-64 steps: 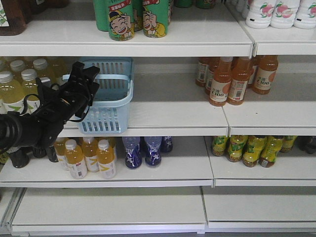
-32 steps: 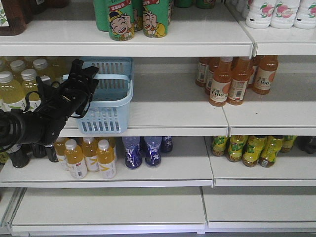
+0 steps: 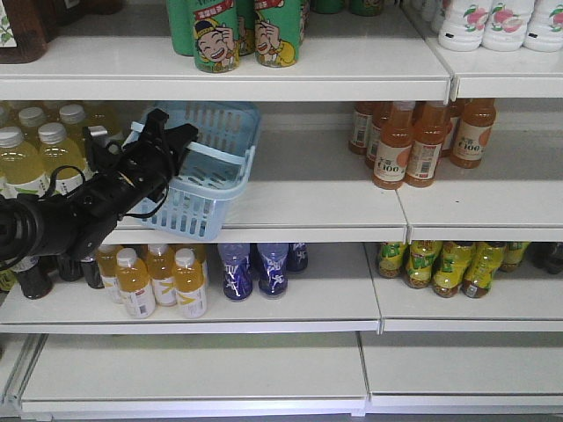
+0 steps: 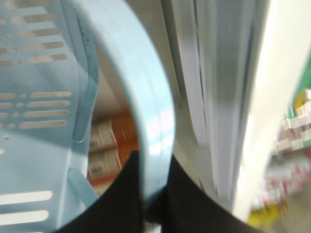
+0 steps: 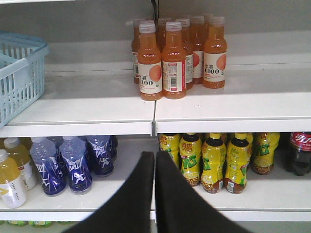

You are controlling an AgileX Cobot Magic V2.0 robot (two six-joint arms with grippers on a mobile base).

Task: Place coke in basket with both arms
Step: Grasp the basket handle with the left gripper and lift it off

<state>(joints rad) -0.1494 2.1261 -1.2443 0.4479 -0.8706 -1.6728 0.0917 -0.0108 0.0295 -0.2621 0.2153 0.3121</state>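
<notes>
White shop shelves (image 3: 308, 211) full of drinks. Gripping the tilted basket (image 3: 207, 176) by its handle (image 4: 150, 107) with the left gripper (image 4: 153, 170), so probably the basket-fetching step. Right gripper (image 5: 154, 160) pinched shut, empty. Coke (image 5: 302, 151) down on the lower shelf, far right. Next, I'd guess: open right, reach across.

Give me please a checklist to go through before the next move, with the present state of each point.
1. Left gripper clamps the handle of the basket: ok.
2. Basket level: not ok, it is tilted.
3. Right gripper open for grasping: not ok, fingers together.
4. Coke in view: ok, lower shelf, at the right wrist view's right edge.
5. Basket free of bottles inside: cannot tell.
</notes>
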